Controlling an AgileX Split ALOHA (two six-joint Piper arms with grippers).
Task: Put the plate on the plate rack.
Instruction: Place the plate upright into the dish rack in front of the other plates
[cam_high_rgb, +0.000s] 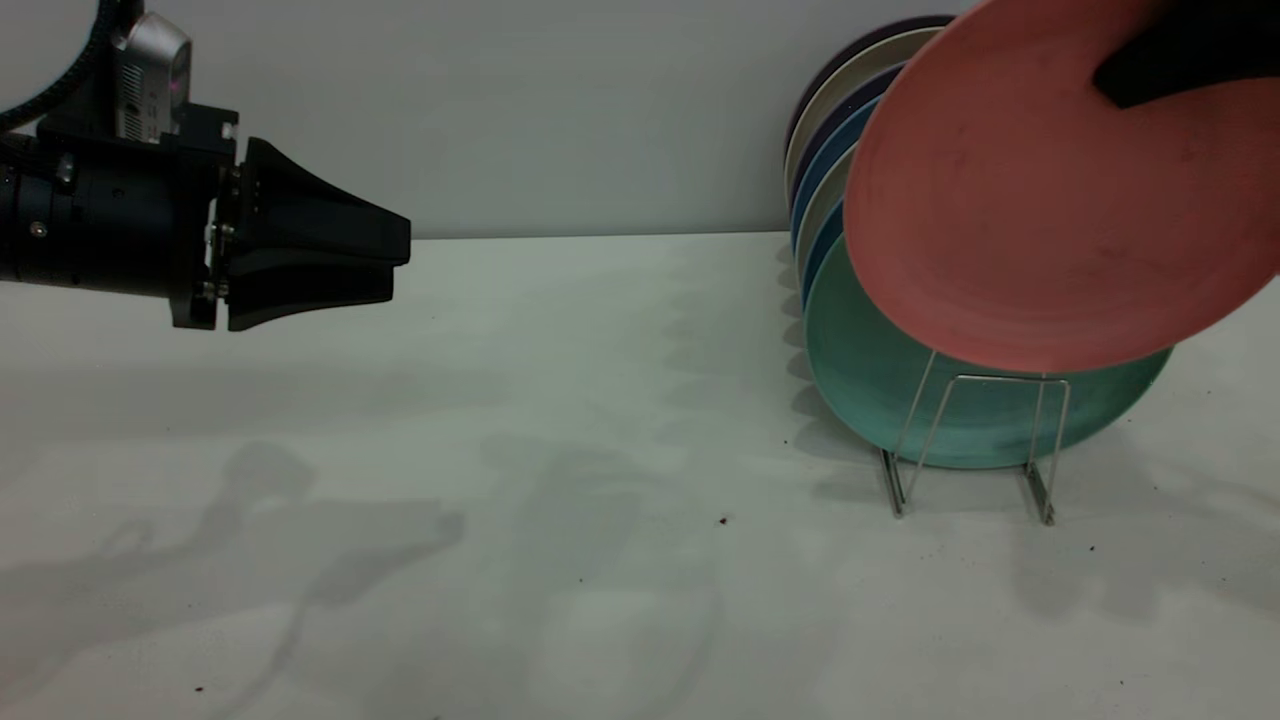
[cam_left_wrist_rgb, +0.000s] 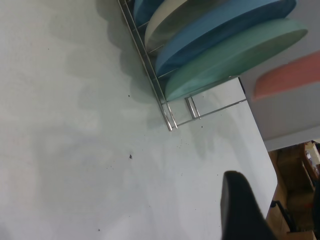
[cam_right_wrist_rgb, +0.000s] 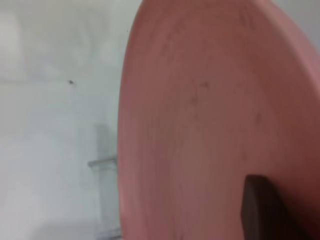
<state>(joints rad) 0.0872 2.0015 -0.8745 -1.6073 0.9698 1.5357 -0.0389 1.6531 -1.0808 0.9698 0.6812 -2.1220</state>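
One plate (cam_high_rgb: 1040, 200), salmon pink, hangs tilted above the plate rack (cam_high_rgb: 985, 440), at one o'clock from the rack's empty front loop. The right gripper (cam_high_rgb: 1180, 60) pinches its upper rim. It looks stiff, light and slick-edged, so a rim grip suits it. The left gripper (cam_high_rgb: 385, 255), open, idles at nine o'clock.

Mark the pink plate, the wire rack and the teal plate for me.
pink plate (cam_high_rgb: 1040, 200): exterior view, middle of its face.
wire rack (cam_high_rgb: 1045, 480): exterior view, front right foot bar.
teal plate (cam_high_rgb: 860, 370): exterior view, lower left of its face.
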